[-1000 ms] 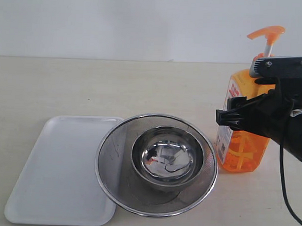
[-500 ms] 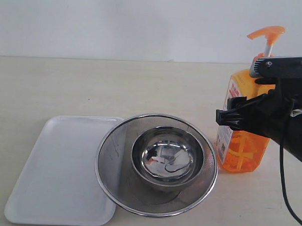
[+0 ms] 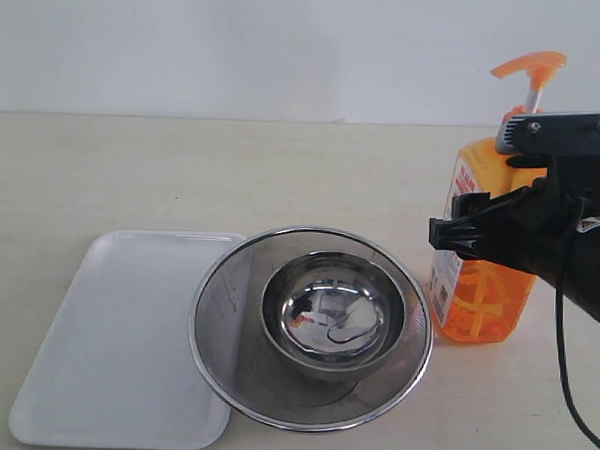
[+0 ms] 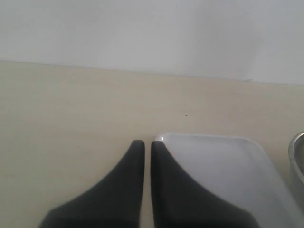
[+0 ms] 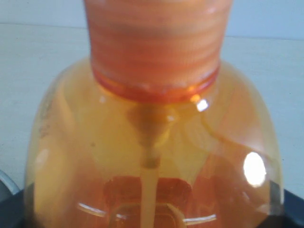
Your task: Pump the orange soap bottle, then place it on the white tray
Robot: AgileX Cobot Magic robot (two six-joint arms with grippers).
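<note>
Standing upright at the tabletop's (image 3: 183, 170) right side, the one orange soap bottle (image 3: 481, 293) is clamped at mid-body by the right claw (image 3: 457, 230). One steel strainer (image 3: 226, 311) holding one bowl (image 3: 334, 311) sits between it and the single white tray (image 3: 104, 376). The left claw (image 4: 145, 145) is nearly together and holds nothing. Only the left claw has moved since a second ago.

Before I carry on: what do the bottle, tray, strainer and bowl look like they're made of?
The orange soap bottle: glossy translucent plastic; its dip tube shows through. The white tray: probably plastic, smooth, low moulded rim. The strainer: fine metal mesh, bright steel-looking rim. The bowl: polished metal, likely steel, with mirror reflections.
</note>
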